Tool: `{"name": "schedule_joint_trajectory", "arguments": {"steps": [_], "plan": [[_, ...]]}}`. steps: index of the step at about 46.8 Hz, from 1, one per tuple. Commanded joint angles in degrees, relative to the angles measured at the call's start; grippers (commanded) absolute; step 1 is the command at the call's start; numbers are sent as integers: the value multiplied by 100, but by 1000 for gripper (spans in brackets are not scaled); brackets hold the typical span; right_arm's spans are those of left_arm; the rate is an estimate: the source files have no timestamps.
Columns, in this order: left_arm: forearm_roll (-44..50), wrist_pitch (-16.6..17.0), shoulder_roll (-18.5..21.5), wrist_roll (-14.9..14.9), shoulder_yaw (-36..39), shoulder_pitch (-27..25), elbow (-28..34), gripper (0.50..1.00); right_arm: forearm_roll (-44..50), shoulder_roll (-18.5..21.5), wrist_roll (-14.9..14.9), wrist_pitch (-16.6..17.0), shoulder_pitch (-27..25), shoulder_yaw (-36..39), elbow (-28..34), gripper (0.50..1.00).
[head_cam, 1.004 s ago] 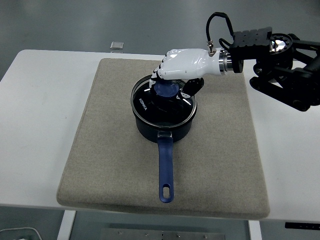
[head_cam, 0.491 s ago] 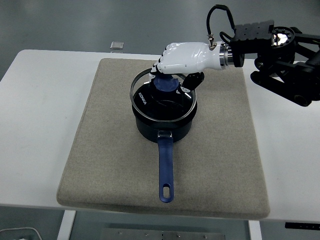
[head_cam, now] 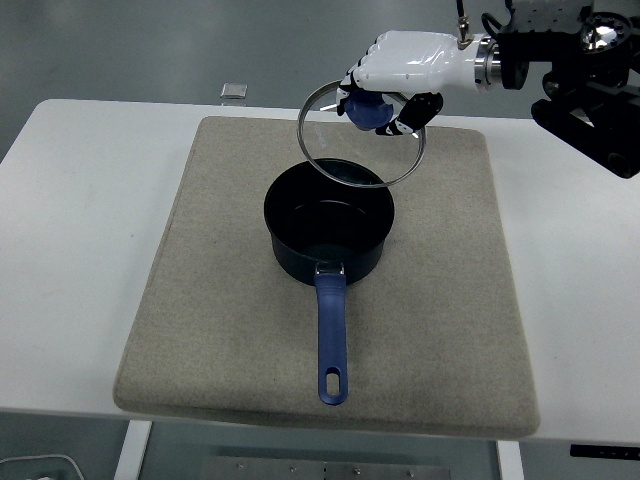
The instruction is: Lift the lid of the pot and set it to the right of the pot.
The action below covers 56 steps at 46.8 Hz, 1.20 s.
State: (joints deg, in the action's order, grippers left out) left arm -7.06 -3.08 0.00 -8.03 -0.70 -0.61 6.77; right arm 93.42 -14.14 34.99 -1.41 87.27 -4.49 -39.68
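Over the grey mat (head_cam: 200, 300), the right hand (head_cam: 410, 62), clamping the knob, is now raising the lid (head_cam: 362, 135) clear of the pot (head_cam: 328, 225), upper centre; rightward placing remains.

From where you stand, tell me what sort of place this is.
Probably a robotics lab or test bench, not a kitchen: a white table with a grey mat under a lone blue pot, and the robot's right hand holding the glass lid aloft.
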Motion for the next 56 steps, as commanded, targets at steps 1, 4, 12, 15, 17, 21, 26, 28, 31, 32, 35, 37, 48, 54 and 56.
{"name": "schedule_joint_trajectory", "arguments": {"steps": [1,4,12,15,17,21,26,28,31,32,35,37,48,54,56], "plan": [[3,0,0,3,0,0,0,1000,1,25,1,-8,10,-17,215,500],[3,0,0,4,0,0,0,1000,10,25,1,-17,1,-26,347,500],[3,0,0,-5,0,0,0,1000,36,25,1,-52,-43,-35,742,500],[3,0,0,4,0,0,0,1000,63,25,1,-70,-52,-113,865,500],[3,0,0,4,0,0,0,1000,63,16,1,-87,-52,-227,936,500],[3,0,0,4,0,0,0,1000,28,16,1,-166,-52,-473,1032,500],[3,0,0,-5,0,0,0,1000,19,-10,1,-237,-87,-694,1147,500],[3,0,0,-5,0,0,0,1000,19,-28,1,-246,-113,-746,1199,500],[3,0,0,3,0,0,0,1000,19,-37,1,-246,-157,-817,1252,500],[3,0,0,4,0,0,0,1000,19,-37,1,-246,-175,-834,1270,500],[-5,0,0,4,0,0,0,1000,19,-45,1,-246,-184,-861,1287,500],[3,0,0,4,0,0,0,1000,19,-63,1,-246,-201,-870,1287,500],[3,0,0,-5,0,0,0,1000,19,-63,1,-272,-377,-1036,1279,500],[3,0,0,-5,0,0,0,1000,19,-54,1,-351,-474,-1107,1279,500],[-5,0,0,-5,0,0,0,1000,19,-54,1,-351,-509,-1133,1261,500]]}}
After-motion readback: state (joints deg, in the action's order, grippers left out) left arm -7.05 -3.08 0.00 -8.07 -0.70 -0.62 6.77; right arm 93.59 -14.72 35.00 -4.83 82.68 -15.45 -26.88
